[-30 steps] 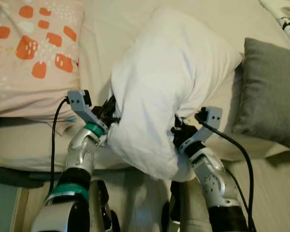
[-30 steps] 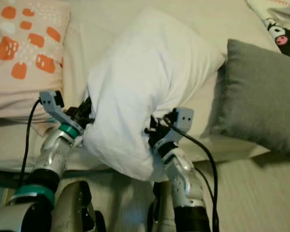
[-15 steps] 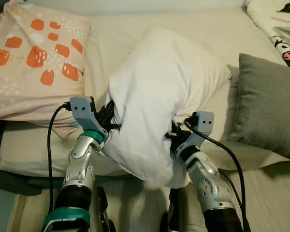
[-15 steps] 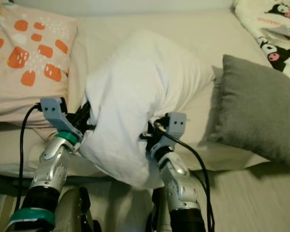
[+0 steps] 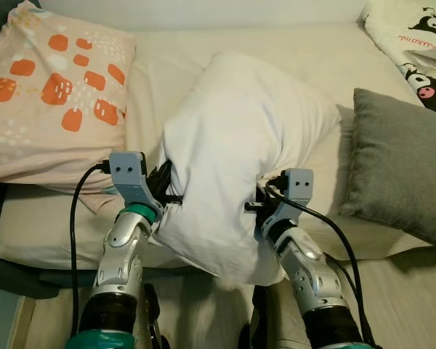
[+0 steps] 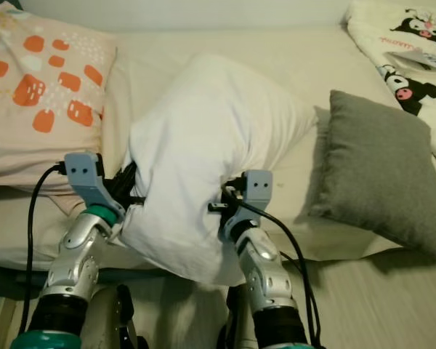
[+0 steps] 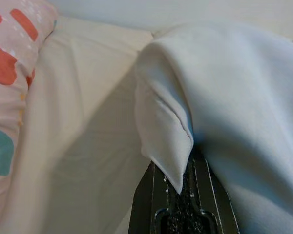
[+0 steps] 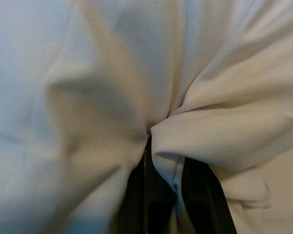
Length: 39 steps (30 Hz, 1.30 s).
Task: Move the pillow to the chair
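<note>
A big white pillow [image 5: 240, 153] is held up over the front edge of the cream bed [image 5: 334, 51], its near end hanging down between my two arms. My left gripper [image 5: 167, 195] is shut on the pillow's left side, and the left wrist view shows the cloth [image 7: 171, 141] pinched in the black fingers [image 7: 151, 195]. On the pillow's right side my right gripper [image 5: 258, 207] is shut on bunched fabric [image 8: 200, 136], which folds over its fingers [image 8: 136, 195] in the right wrist view.
An orange-patterned pink pillow [image 5: 43, 94] lies on the bed at the left. A grey cushion [image 5: 400, 167] rests at the right, with a cartoon-print blanket [image 5: 414, 51] behind it. Pale floor [image 5: 407, 291] runs along the bed's front edge.
The camera has pulled back and tilted up, so more of the bed shows. Both grippers keep their hold on the white pillow, which sits slightly higher between the arms.
</note>
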Available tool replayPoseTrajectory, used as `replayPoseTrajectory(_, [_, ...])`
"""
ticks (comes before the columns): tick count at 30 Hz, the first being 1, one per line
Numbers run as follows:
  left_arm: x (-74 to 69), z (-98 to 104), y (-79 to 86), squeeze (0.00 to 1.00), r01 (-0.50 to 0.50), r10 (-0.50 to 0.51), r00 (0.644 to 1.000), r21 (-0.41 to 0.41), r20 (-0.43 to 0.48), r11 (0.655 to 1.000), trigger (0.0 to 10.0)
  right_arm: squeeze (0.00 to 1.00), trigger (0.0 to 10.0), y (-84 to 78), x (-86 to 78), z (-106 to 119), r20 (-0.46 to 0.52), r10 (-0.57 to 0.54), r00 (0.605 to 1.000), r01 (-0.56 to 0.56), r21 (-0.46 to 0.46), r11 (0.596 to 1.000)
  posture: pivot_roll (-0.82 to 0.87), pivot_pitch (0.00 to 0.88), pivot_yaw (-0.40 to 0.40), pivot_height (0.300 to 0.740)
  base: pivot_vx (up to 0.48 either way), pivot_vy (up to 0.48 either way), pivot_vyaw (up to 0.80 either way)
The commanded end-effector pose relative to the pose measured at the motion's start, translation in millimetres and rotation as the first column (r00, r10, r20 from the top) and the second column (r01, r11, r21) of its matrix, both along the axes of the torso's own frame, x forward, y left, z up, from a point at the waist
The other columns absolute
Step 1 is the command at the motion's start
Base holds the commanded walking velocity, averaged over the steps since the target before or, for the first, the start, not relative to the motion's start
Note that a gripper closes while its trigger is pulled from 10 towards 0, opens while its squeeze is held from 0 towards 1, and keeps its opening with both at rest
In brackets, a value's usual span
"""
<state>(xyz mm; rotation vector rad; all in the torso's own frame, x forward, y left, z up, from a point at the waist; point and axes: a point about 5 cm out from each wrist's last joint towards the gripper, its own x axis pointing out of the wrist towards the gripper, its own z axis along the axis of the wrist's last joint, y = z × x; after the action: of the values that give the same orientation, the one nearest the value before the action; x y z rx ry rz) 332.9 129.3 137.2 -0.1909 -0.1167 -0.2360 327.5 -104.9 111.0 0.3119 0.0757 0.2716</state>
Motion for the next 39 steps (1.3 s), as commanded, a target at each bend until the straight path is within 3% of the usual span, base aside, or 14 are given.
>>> replayPoseTrajectory(1, [-4.9,-2,-7.4,0.00,0.043,-0.044,0.999,0.034,0.004,0.998,10.0,0.00,10.0,13.3,4.5,14,0.061,0.031,0.998,-0.032,0.009,0.999,0.09,0.021,0.044,0.602,0.000,0.000,0.00])
replayPoseTrajectory(19, [-6.5,9,-5.8,0.00,0.025,-0.028,0.999,0.065,0.041,0.998,10.0,0.00,10.0,13.2,8.0,16,0.081,0.004,0.997,-0.005,0.010,1.000,0.10,0.023,0.052,0.657,0.000,0.000,0.00])
replayPoseTrajectory(29, [-3.8,13,-8.8,0.00,0.007,-0.007,1.000,0.015,0.002,1.000,10.0,0.00,10.0,12.2,9.1,18,0.088,-0.002,0.996,0.001,0.011,1.000,0.10,0.027,0.054,0.687,0.000,0.000,0.00])
replayPoseTrajectory(31, [-3.0,17,-9.8,0.00,0.006,-0.006,1.000,0.020,0.009,1.000,10.0,0.00,10.0,12.4,9.3,18,0.089,-0.002,0.996,0.002,0.011,1.000,0.10,0.028,0.054,0.697,0.000,0.000,0.00])
replayPoseTrajectory(35, [-4.0,17,-10.3,0.00,-0.003,-0.001,0.999,0.105,0.039,0.994,10.0,0.00,10.0,13.1,9.9,18,0.091,-0.002,0.996,0.001,0.011,1.000,0.10,0.027,0.055,0.717,0.000,0.000,0.00])
replayPoseTrajectory(39, [-4.9,16,-9.4,0.00,-0.010,0.006,0.999,0.100,0.035,0.995,10.0,0.00,10.0,13.1,10.0,18,0.093,-0.003,0.996,0.002,0.011,1.000,0.10,0.026,0.055,0.737,0.000,0.000,0.00])
